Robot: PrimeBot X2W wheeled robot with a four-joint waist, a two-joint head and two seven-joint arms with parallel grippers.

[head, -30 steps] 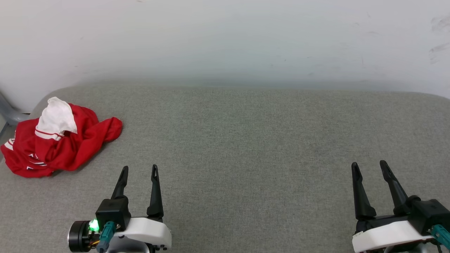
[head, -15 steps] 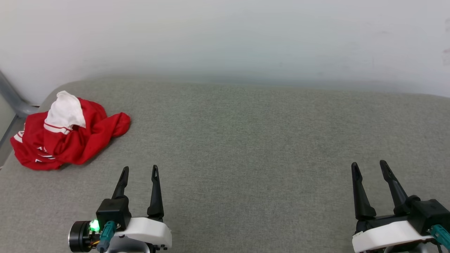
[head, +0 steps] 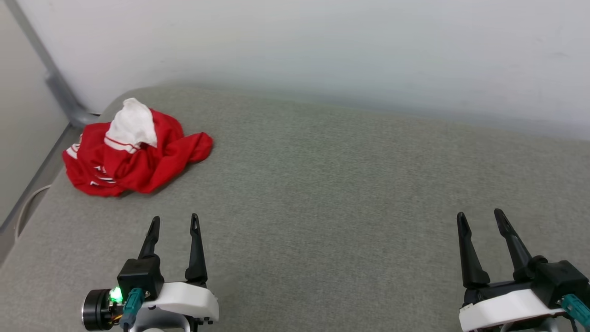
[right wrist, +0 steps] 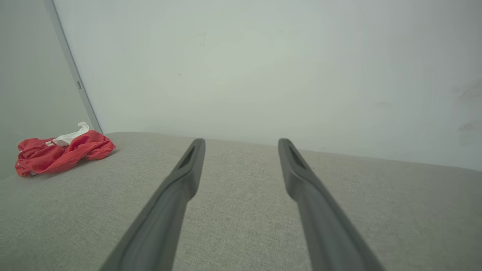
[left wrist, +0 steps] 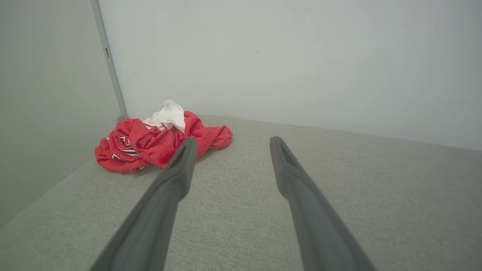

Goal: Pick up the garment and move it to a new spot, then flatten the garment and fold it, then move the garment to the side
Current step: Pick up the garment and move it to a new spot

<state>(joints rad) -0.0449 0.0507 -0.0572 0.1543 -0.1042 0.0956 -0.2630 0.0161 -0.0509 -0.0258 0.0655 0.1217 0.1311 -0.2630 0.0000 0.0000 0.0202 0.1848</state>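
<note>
Soft, light and crumpled, the red basketball shirt (head: 138, 161) at the desk's (head: 322, 184) far left looks easiest pinched by its raised white sleeve (head: 132, 124); left hand (head: 175, 218) and right hand (head: 479, 214) stand spread, empty.

Table (head: 332, 193) topped with grey woven fabric, far-left corner rounded. Plain white back wall (head: 322, 41) behind it, with faint scuffs (right wrist: 469, 88) on its right part in the right wrist view. Grey metal strip (head: 53, 80) runs up the corner between the back wall and a pale side wall (head: 18, 120). Thin white cable loop (head: 26, 203) just off the table's left edge.
</note>
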